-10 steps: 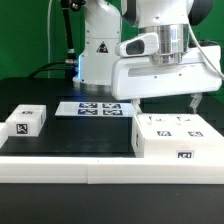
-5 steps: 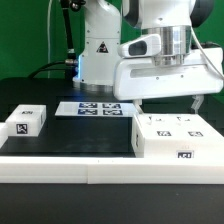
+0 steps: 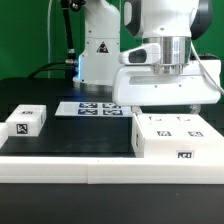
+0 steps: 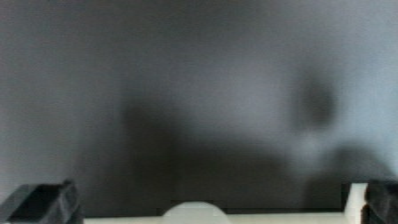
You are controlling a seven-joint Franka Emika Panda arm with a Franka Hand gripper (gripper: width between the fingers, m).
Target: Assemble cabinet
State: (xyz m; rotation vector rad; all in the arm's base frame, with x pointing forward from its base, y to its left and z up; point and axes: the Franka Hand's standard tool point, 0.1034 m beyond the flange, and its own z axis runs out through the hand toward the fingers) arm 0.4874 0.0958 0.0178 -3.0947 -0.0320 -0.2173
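Moved since a second ago: the white-shelled two-finger gripper [image 4: 199, 202] came down a little. It now hangs just behind the large white plastic box-shaped cabinet [image 3: 182, 140]; before, it sat higher. Nothing else has shifted. Judgement: this is the approach to the cabinet's back side, likely lining up to grip or press a fitted panel. Contact not confirmable, since the hand's shell hides the gap.

Cabinet:
- Sits front, on the exterior view's right, on the matte black table surface [image 3: 90, 138].
- Hard, matte white plastic, boxy, with straight edges and a flat top.
- Small square black-and-white tags on top and one on the front face.
- Looks rigid and smooth, so probably slippery for the pads.

Gripper:
- Dark blocky fingers [image 4: 39, 200] stand wide apart in the wrist view with nothing clamped between them, so released.
- A pale rounded shape [image 4: 191, 212] sits low between them, too blurred to identify.
- The rest of that view is grey smear.

Outward:
- Thin flat white marker board [image 3: 90, 108] lies behind the cabinet, toward the exterior view's left, and carries several tags.
- Small white plastic block with two tags [image 3: 25, 121] is at the far left, well apart from the cabinet.
- Long white rail [image 3: 100, 172] runs across the front.
- Glossy white robot base [image 3: 100, 50] with a triangle sticker stands at the back.
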